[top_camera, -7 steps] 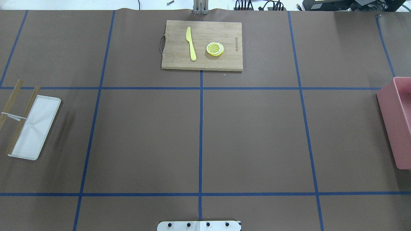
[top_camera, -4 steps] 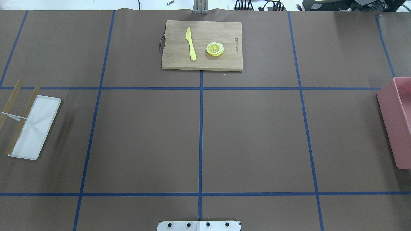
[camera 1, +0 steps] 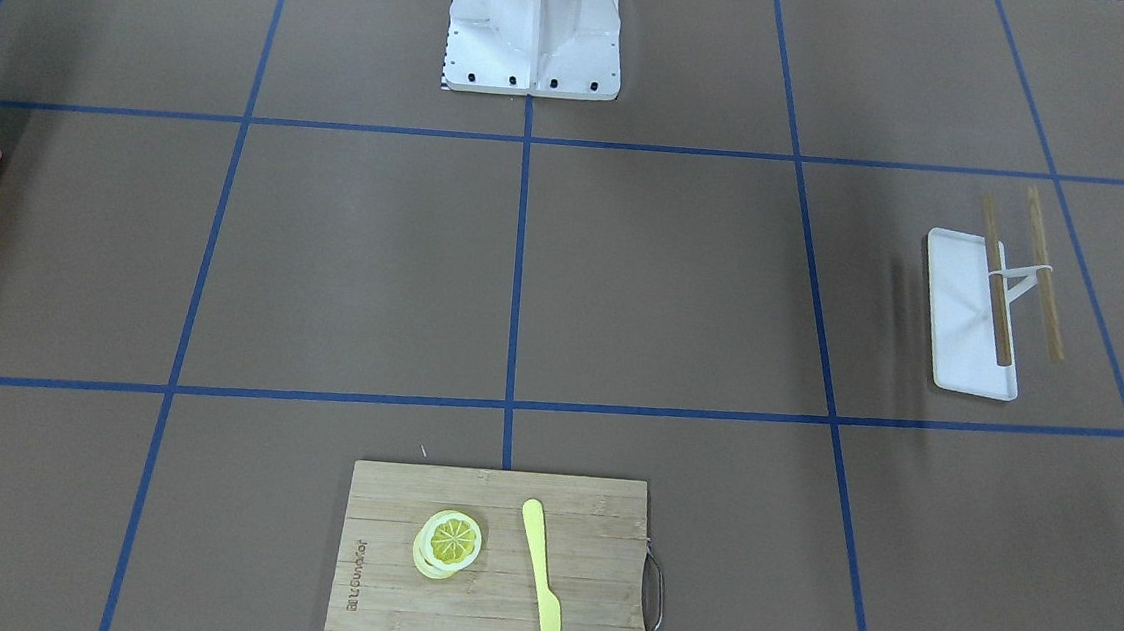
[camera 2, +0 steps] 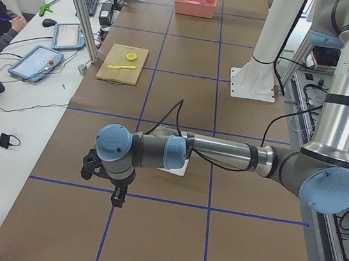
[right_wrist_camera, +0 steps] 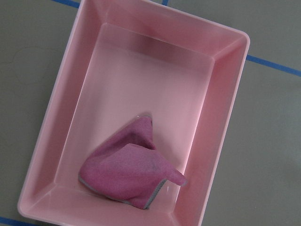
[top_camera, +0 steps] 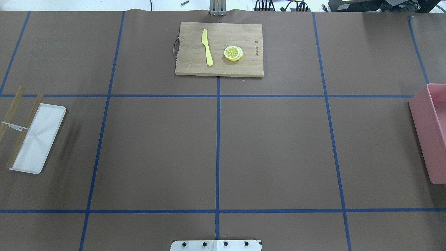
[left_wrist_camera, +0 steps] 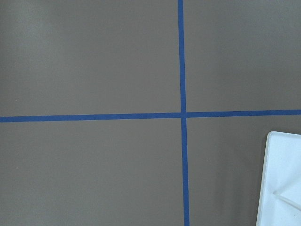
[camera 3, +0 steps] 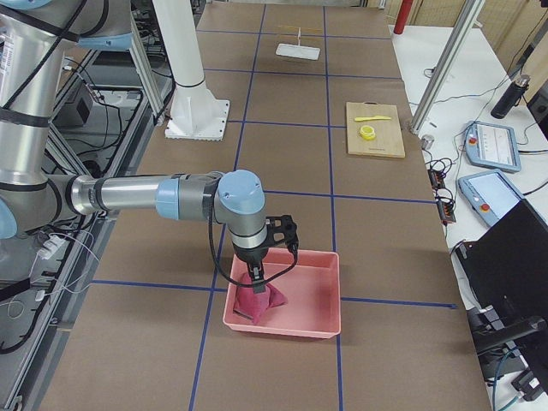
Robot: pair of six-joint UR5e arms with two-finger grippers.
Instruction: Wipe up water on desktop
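Front-facing view: the tabletop point(camera 1: 685, 285) is lying brown under blue tape lines, with a white tray point(camera 1: 958, 322) toward the edge on the robot's left. No water is showing that I can make out, and no arm is appearing. Overhead view: a pink bin point(top_camera: 423, 115) is sitting at the edge on the robot's right, half cut off. Left side view: the left end effector point(camera 2: 117, 200) is hanging well above the tabletop beside the tray; released or clenched, I cannot tell. Right side view: the right end effector point(camera 3: 257, 276) is hanging over the bin above a pink cloth point(camera 3: 264, 301); it is opening and no longer grasping the cloth. Left wrist view: bare tabletop and a tray corner are showing below. Right wrist view: the cloth is lying crumpled toward one end of the bin. Judged step: letting the cloth go into the bin. The next move is calling for a full opening of the right gripper, then a move away from the bin.
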